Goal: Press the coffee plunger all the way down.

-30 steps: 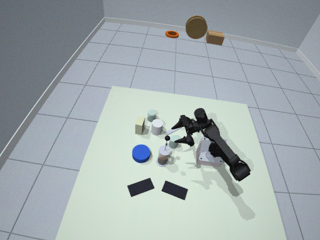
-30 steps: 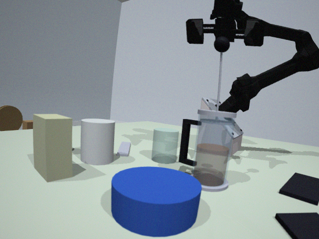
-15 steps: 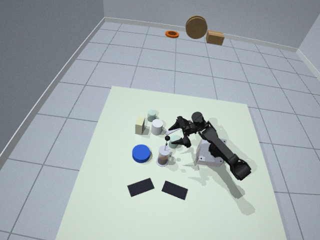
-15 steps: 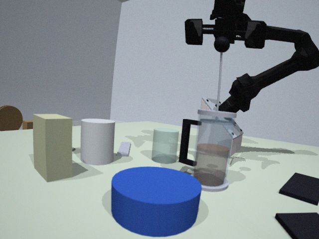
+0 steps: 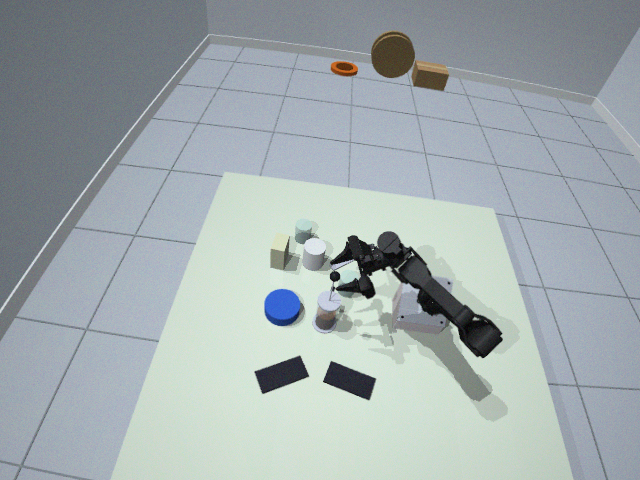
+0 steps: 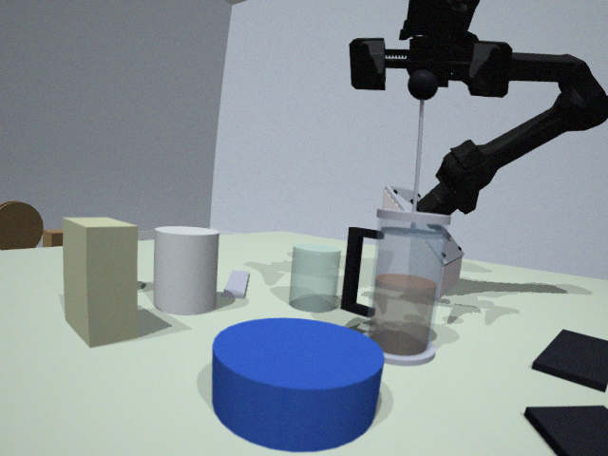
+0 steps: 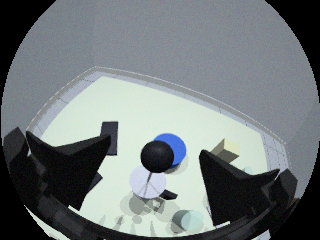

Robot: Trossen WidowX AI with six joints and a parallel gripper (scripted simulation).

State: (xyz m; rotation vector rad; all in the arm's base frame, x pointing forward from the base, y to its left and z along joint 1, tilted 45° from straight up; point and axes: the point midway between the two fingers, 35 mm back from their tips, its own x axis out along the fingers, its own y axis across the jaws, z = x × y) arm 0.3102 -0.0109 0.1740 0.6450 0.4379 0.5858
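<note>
the hand (image 6: pixel 426 61) is spread wide and grips nothing. it sits on the arm's base side of the coffee press (image 6: pixel 407 284), fingers pointing forward, with one finger (image 6: pixel 367 64) on each side of the black plunger knob (image 6: pixel 423 84). in the exterior view the knob lies between the two fingers and overlaps their lower edge; whether either finger touches it cannot be told. in the wrist view the knob (image 7: pixel 158 155) is centred in the gap, apart from both dark fingers.

the thin plunger rod (image 6: pixel 418 152) runs straight down from the knob into the white lid (image 6: pixel 413 216) of the press. the rod is fully extended, so the plunger is raised. the press stands upright on the worktop (image 6: pixel 147 392), its clear body holding brown liquid, its black handle (image 6: pixel 354 270) on the side toward the pale translucent cup (image 6: pixel 314 276).

further from the hand on that handle side stand a white cylinder (image 6: pixel 185 269) and a cream block (image 6: pixel 100 279), with a small grey slab (image 6: pixel 237 283) lying between the white cylinder and the translucent cup. a low blue cylinder (image 6: pixel 296 380) sits on the worktop in front of the press, just beside its base. two dark flat pads (image 5: pixel 281 374) lie well apart from the hand, beyond the press in the top view. the arm (image 6: pixel 515 142) reaches up behind the press from its grey base (image 5: pixel 418 310).
</note>
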